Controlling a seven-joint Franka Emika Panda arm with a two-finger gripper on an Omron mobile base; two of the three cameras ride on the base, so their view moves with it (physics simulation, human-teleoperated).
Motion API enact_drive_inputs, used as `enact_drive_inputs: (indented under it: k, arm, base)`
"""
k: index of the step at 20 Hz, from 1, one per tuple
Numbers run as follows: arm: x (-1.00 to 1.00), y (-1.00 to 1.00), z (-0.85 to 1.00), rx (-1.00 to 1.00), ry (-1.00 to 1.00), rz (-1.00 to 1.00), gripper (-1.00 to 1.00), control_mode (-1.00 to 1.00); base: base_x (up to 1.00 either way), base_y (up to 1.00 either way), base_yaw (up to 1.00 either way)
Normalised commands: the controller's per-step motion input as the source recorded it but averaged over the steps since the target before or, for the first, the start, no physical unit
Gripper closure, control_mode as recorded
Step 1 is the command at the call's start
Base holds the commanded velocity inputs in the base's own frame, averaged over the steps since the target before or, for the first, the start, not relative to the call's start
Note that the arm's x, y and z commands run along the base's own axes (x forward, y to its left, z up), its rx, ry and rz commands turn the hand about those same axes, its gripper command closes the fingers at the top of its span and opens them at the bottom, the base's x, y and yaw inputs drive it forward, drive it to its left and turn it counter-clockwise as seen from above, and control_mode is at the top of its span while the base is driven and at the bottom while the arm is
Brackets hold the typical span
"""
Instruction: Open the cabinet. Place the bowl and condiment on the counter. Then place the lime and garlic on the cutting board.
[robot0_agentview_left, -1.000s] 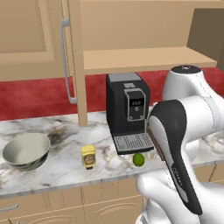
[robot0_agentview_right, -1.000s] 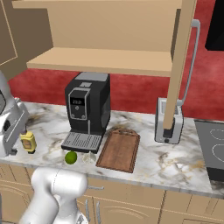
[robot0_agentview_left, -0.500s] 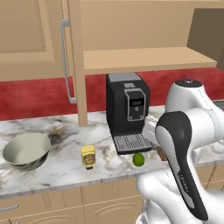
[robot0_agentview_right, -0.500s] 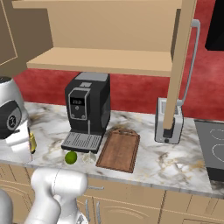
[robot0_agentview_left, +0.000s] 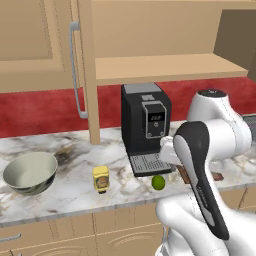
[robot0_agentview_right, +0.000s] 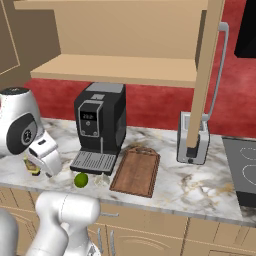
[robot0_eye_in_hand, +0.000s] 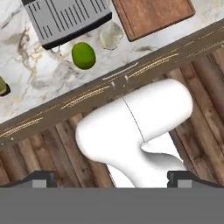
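hand view looks down on the lime (robot0_eye_in_hand: 83, 55) at upper left of the frame, lying on the counter (robot0_eye_in_hand: 26, 83) just below the coffee machine's grey tray (robot0_eye_in_hand: 65, 19), with the garlic (robot0_eye_in_hand: 111, 35) just beside it and the board (robot0_eye_in_hand: 153, 15) at upper right. the gripper (robot0_eye_in_hand: 112, 178) hangs well back over the wood floor, its 2 fingers spread wide and holding nothing. the lime looks light, firm and smooth, likely to roll, so a pinch across its middle suits; the garlic seems light and papery. left base view shows the bowl (robot0_agentview_left: 30, 172) and condiment (robot0_agentview_left: 101, 178) at lower left on the marble, under the open cabinet (robot0_agentview_left: 150, 50).
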Motion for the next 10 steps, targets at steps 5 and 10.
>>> enact_drive_inputs:
  k: [5,10]
  arm:
    - [0.05,0.0,-0.48,-0.02,0.01,0.25,-1.0,-1.0]
    - [0.27,-0.03,-0.3,0.0,0.0,0.13,-1.0,-1.0]
  base:
    - [0.0,0.0,0.0]
    - [0.0,0.0,0.0]
